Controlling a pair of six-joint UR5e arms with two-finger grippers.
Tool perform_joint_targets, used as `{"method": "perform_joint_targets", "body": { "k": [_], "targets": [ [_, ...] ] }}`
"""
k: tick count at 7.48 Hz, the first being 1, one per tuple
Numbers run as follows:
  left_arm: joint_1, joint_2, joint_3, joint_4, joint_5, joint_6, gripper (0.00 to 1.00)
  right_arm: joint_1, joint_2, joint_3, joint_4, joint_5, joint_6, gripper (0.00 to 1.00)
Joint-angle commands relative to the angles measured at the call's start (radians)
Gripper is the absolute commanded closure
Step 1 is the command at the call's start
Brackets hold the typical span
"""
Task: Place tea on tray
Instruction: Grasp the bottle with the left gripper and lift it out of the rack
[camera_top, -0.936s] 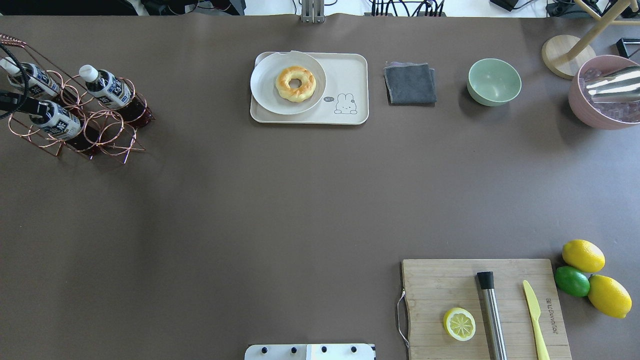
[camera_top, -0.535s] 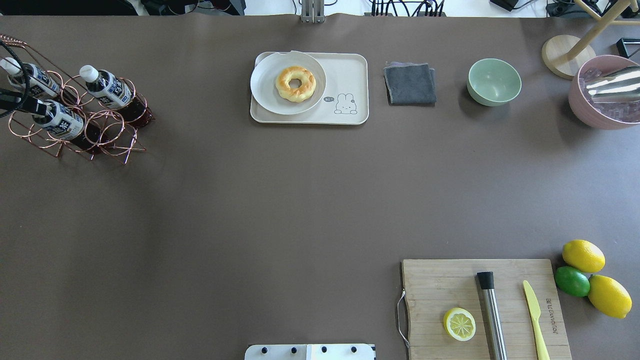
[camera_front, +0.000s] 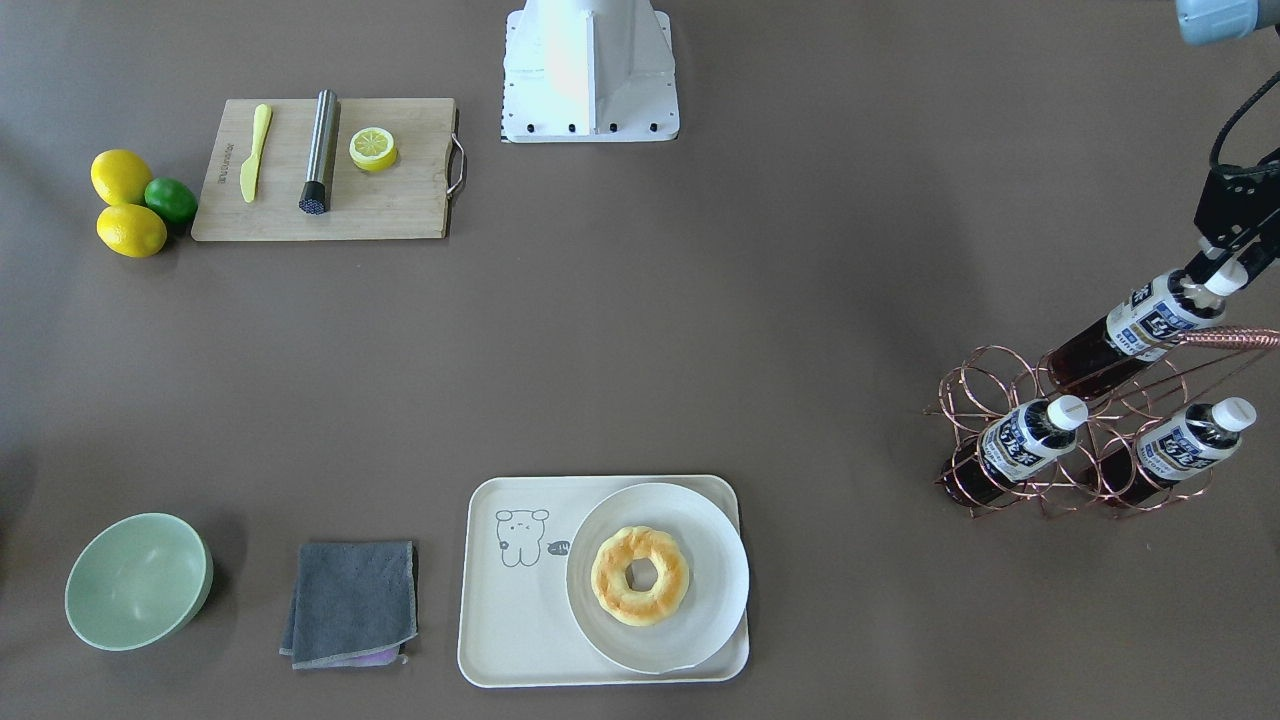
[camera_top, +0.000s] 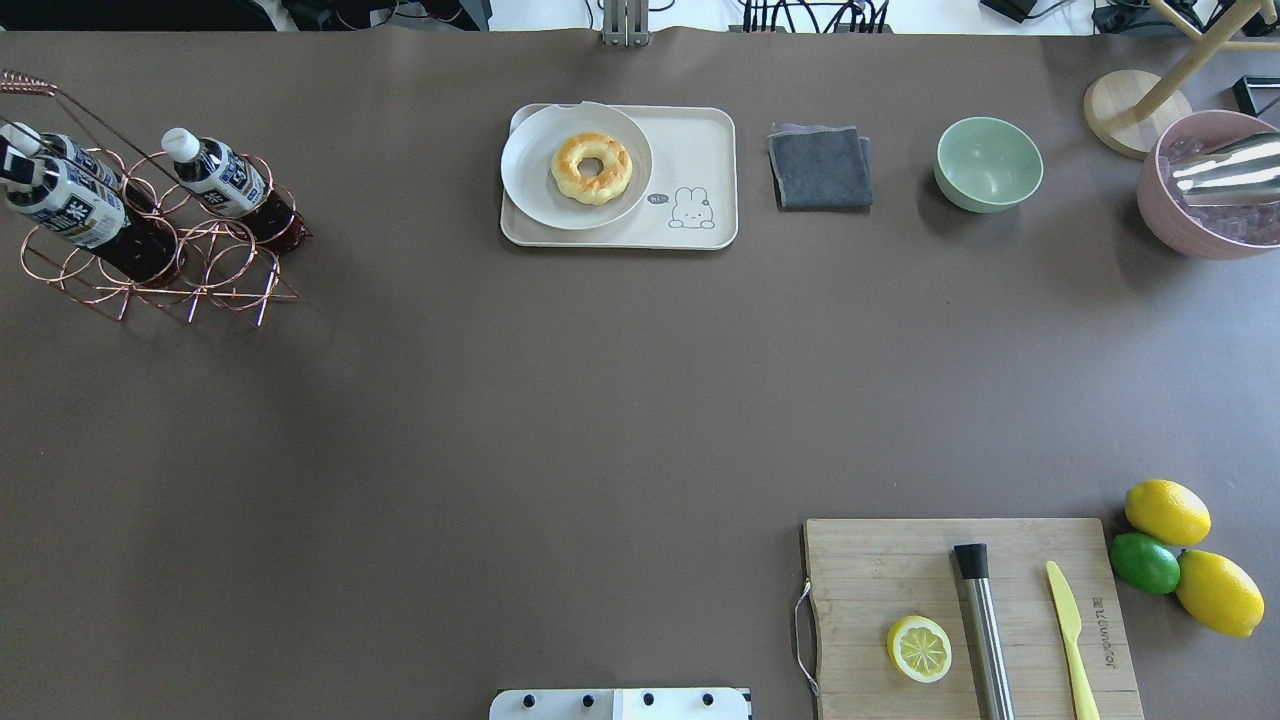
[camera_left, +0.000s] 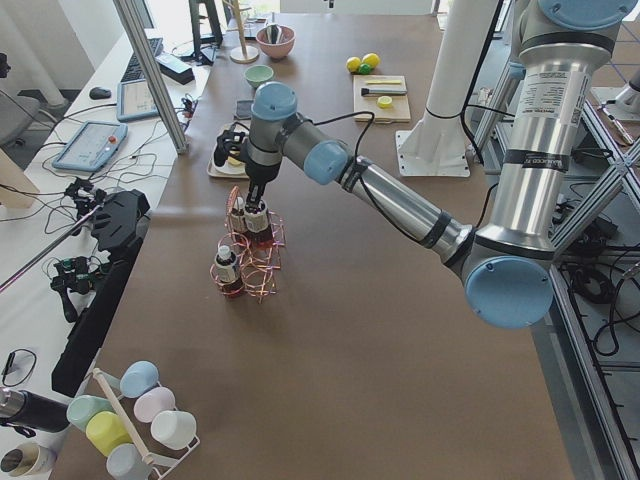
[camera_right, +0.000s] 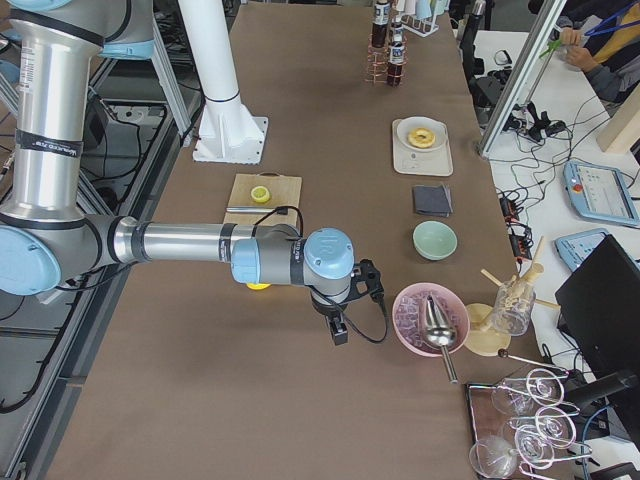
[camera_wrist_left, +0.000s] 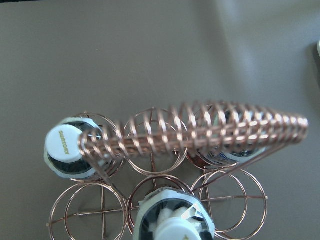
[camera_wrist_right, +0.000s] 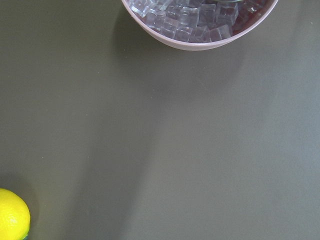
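The tea (camera_front: 1150, 322) is rising out of the copper rack (camera_front: 1090, 440), its top pinched tight by the left gripper (camera_front: 1220, 277). The tray (camera_front: 510, 620) lies well apart from the rack, bearing a plate (camera_front: 600, 630) with a doughnut (camera_front: 606, 580). The right gripper (camera_right: 339, 328) hangs far from the rack; its opening cannot be told.
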Motion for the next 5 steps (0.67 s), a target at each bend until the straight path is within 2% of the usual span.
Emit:
{"method": "perform_joint_targets", "body": {
  "k": [1,2,3,5],
  "targets": [
    [-0.037,-0.211,-0.159,0.448,-0.033,-0.040,1.00,0.000,0.001,0.006,0.001,0.001,-0.002,0.00],
    [0.034,-0.230,-0.251,0.500,-0.030,-0.164,1.00,0.000,0.000,0.002,0.000,0.024,0.002,0.00],
    [0.155,-0.267,-0.302,0.499,-0.011,-0.340,1.00,0.000,0.001,0.000,0.001,0.038,0.003,0.00],
    [0.390,-0.382,-0.315,0.497,0.166,-0.566,1.00,0.000,0.014,0.009,0.002,0.043,0.005,0.00]
  ]
}}
